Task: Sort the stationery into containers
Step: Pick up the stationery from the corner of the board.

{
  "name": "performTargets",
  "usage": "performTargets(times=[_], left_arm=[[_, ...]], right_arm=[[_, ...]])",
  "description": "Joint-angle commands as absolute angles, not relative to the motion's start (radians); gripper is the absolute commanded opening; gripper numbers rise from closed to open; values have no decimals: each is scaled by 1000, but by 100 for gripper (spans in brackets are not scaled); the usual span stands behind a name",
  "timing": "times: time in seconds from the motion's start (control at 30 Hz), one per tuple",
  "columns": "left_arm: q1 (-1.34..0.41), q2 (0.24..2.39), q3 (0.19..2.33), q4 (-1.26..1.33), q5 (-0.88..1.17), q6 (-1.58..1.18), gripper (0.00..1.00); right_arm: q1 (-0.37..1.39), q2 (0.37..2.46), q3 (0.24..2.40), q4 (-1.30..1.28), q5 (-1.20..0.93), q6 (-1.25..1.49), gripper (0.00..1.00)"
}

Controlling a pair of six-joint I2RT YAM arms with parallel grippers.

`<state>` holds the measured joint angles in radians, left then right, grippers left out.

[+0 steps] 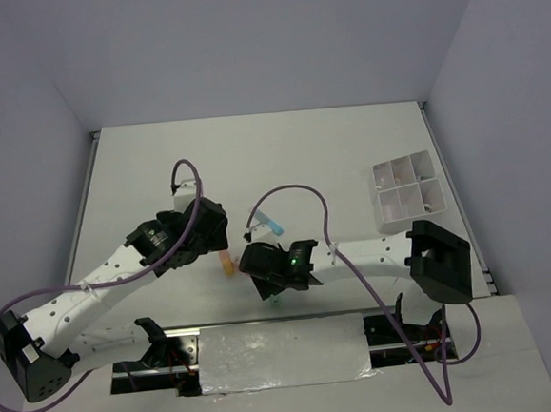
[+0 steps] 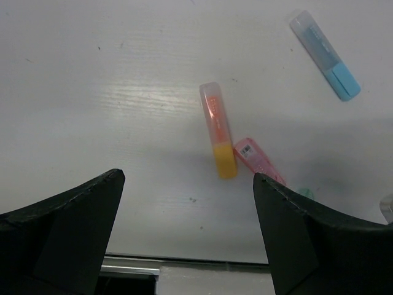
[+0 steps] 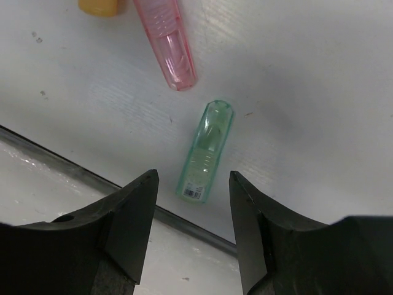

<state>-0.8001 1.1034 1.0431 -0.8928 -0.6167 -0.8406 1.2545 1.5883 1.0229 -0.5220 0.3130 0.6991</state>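
Note:
A green marker [image 3: 206, 150] lies on the white table near its front edge. Its near end sits just ahead of my open, empty right gripper [image 3: 193, 175], in line with the gap between the jaws. A pink marker [image 3: 166, 43] and an orange marker [image 3: 101, 6] lie beyond it. My left gripper [image 2: 189, 177] is open and empty, hovering short of the orange marker [image 2: 218, 129] and the pink marker [image 2: 258, 158], which touch at one end. A blue marker [image 2: 325, 55] lies farther off. The white divided tray [image 1: 408, 194] stands at the far right, away from both grippers [image 1: 216, 241] [image 1: 267, 285].
The table's front edge with a metal rail [image 3: 184, 221] runs close under the right gripper and shows in the left wrist view [image 2: 184, 261]. A white crinkled pad [image 1: 283, 358] lies between the arm bases. Walls enclose the table on three sides.

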Motion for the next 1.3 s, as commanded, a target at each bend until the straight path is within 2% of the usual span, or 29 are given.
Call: performTargets(times=[0.0,0.27,0.37,0.53,0.73,0.97,1.27], left_arm=[[-799,1071,1009,-833,-555,-834,99],[-798,1043,991,-816,-534,-830,99],[-799,1045,983,-801,-511,-831,99],[-799,1026,951,-764,-459,-838,99],[-799,965,873,-634,-309,-862,99],[-799,927,796,-433,-137,-908,99],[-799,1011,749,-186,46,-991,99]], right_arm=[[1265,1623,1032,-494,275,727,57],[1289,1666,963,-495,275,775,55],[1289,1677,945,-479,262,769,37],[1289,1716,942,-451,247,747,33],[1275,1646,879,-330,229,684,20],[1273,1403,790,-227,294,624,20],[1276,1171,717,-189,377,620,20]])
